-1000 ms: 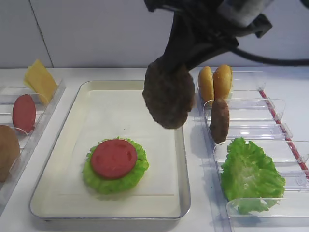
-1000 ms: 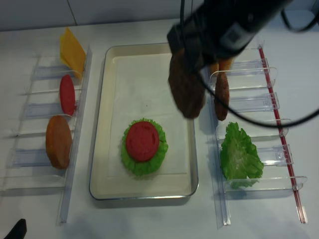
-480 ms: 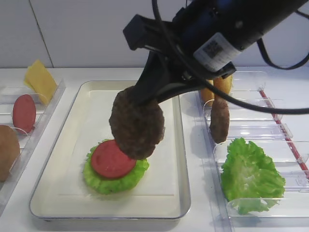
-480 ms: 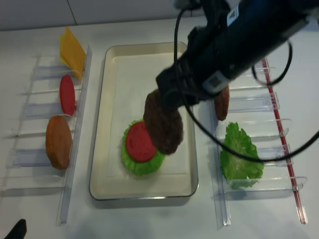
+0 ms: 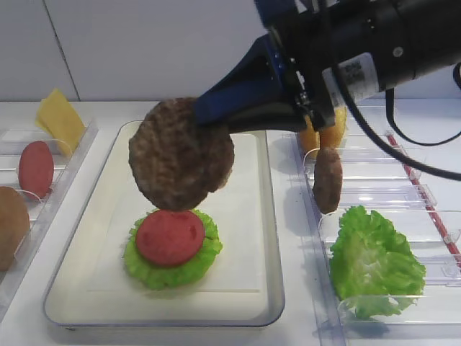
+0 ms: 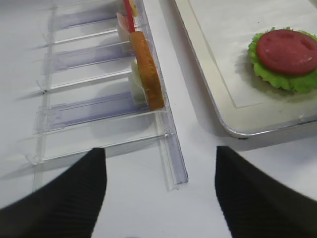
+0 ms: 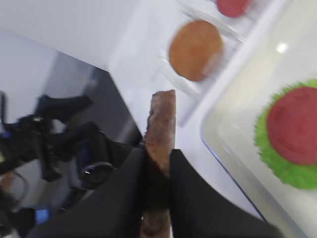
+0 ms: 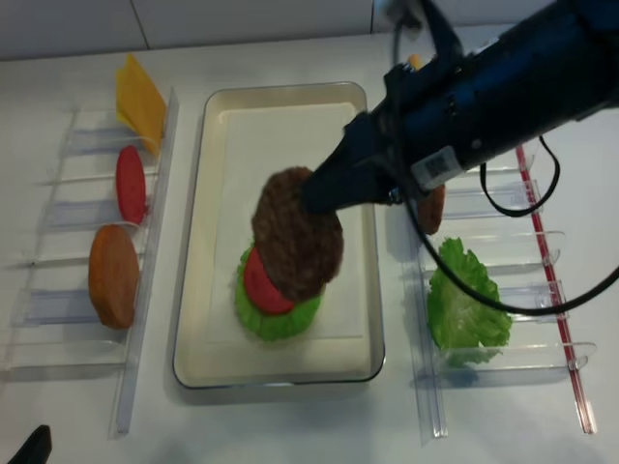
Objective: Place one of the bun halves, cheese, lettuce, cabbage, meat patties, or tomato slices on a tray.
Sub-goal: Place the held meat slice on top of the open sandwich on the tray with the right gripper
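The right gripper was closed on a meat patty, pinching its edge between the two dark fingers. In the wrist view the patty stood on its edge between them, and in the high view it hung in the air in front of the gripper, tilted, with its broad face turned to the camera. It touched nothing else.

Directly below the held patty, on the tray, lay a lettuce leaf with a tomato slice flat on top of it. The patty was above the slice and apart from it. The tray itself stood on the white tabletop.

Behind the right gripper, on the arm's side, clear plastic holders carried a second meat patty standing upright, two bun halves partly hidden by the arm, and a big lettuce leaf nearer to the camera.

On the far side of the tray from that arm, other holders kept a cheese slice, another tomato slice and one more bun half, all well apart from the gripper.

The left gripper was over the tabletop beside this bun half and away from it. Its two fingers stood wide apart and held nothing.
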